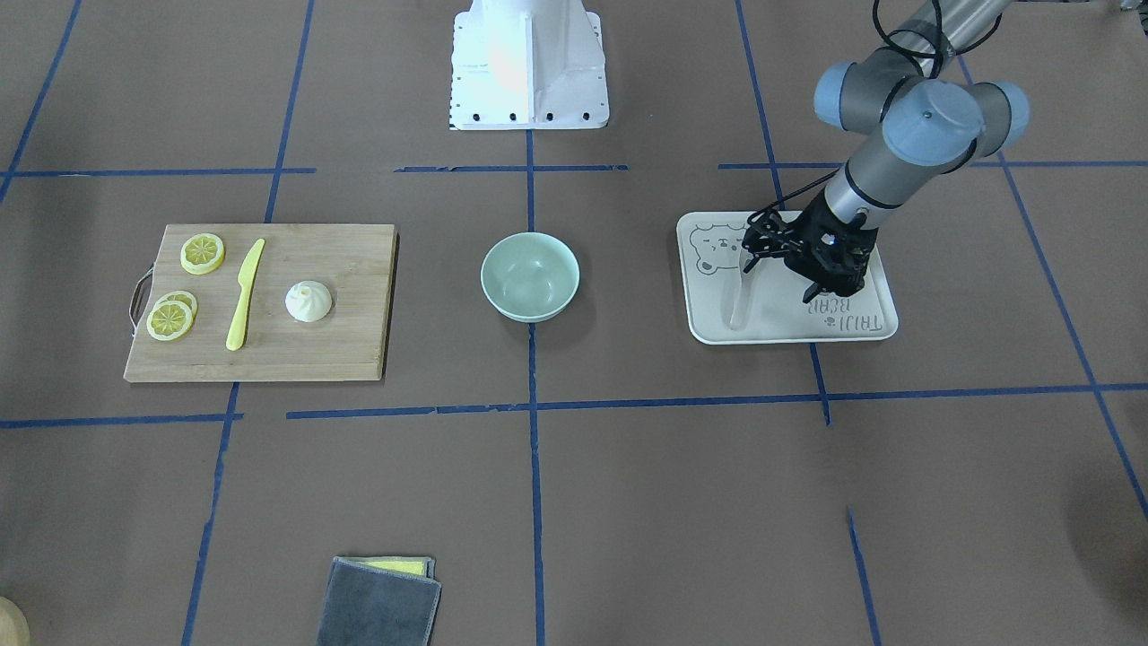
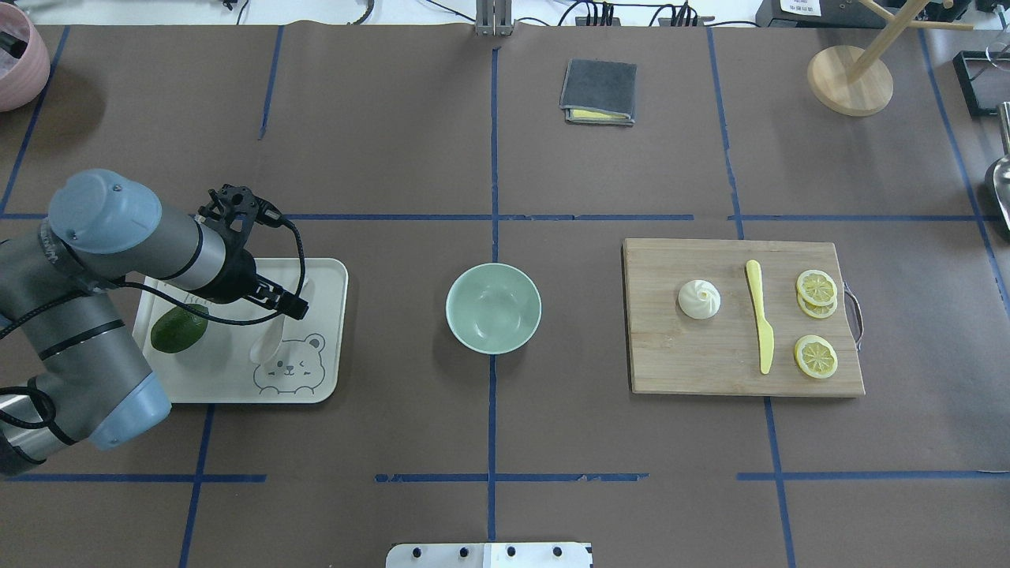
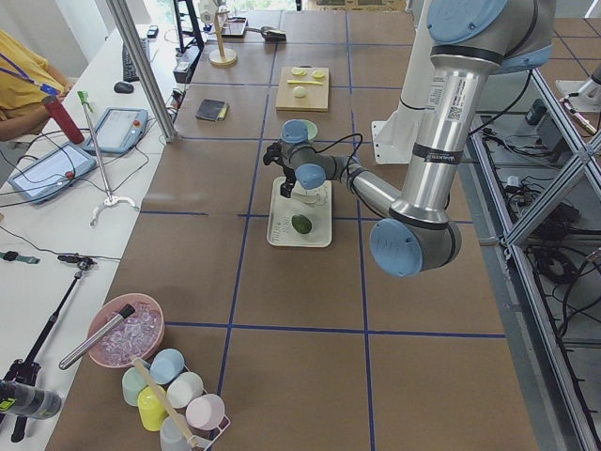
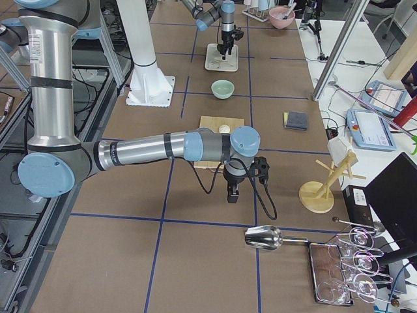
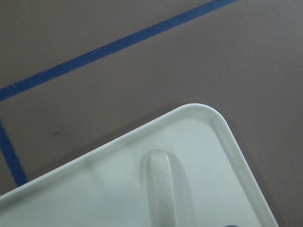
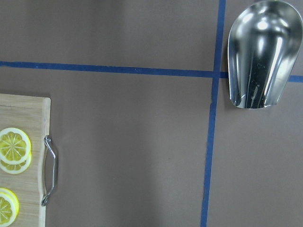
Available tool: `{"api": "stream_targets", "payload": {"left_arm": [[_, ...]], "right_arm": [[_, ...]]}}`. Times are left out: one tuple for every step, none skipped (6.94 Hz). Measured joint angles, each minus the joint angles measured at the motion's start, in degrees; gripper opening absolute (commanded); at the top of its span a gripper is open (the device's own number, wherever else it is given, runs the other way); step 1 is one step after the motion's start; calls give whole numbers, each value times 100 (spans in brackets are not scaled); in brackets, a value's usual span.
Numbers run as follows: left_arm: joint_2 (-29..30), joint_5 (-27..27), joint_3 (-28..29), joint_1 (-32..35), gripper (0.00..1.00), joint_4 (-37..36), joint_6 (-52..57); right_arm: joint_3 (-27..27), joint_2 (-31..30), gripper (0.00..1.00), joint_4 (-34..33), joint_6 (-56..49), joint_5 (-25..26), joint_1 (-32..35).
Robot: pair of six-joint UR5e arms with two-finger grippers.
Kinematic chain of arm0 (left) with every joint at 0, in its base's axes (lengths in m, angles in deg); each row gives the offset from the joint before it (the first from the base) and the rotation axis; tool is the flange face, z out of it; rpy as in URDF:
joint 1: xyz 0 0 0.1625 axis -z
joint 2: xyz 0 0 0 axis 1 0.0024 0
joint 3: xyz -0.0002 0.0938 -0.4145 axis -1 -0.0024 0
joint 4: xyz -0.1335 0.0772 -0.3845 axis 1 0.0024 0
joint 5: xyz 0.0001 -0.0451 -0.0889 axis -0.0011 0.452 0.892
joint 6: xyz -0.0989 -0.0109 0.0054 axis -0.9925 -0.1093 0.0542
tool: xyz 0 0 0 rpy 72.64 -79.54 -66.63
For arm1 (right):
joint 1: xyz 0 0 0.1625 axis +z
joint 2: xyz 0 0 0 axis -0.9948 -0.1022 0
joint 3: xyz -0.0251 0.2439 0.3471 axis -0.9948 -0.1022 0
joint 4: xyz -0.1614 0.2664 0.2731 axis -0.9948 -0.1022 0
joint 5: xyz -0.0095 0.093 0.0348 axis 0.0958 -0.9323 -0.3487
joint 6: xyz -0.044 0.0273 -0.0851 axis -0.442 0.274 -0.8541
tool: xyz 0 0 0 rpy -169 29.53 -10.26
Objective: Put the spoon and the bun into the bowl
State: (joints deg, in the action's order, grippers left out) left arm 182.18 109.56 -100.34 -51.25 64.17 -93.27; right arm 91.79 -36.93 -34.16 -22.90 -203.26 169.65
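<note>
The off-white spoon [image 2: 268,343] lies on the cream bear-print tray [image 2: 229,371], also in the front view [image 1: 737,305]; its handle shows in the left wrist view [image 5: 161,189]. My left gripper [image 2: 280,300] hovers over the tray above the handle, jaws apparently open and empty. The white bun [image 2: 699,299] sits on the wooden cutting board [image 2: 678,355]. The mint-green bowl [image 2: 493,312] stands empty at the table's middle. My right gripper [image 4: 232,195] hangs over bare table beyond the board's handle; it is open.
A green avocado [image 2: 177,330] lies on the tray under the left arm. A yellow knife [image 2: 759,315] and lemon slices [image 2: 816,285] share the board. A metal scoop [image 6: 262,52] lies near the right gripper. A folded grey cloth [image 2: 598,91] and a wooden stand [image 2: 851,79] are at the far side.
</note>
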Motion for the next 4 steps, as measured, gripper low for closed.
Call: {"api": "stream_targets", "payload": {"left_arm": [[80, -266, -1, -84, 71, -212, -30], [149, -467, 3, -147, 70, -395, -29], [181, -558, 26, -181, 66, -483, -15], [196, -590, 73, -199, 63, -512, 5]], "right_arm": [[-1, -4, 100, -2, 3, -4, 0], [-2, -5, 100, -3, 4, -6, 0], [-2, -6, 100, -3, 4, -6, 0], [-2, -6, 100, -3, 6, -6, 0]]}}
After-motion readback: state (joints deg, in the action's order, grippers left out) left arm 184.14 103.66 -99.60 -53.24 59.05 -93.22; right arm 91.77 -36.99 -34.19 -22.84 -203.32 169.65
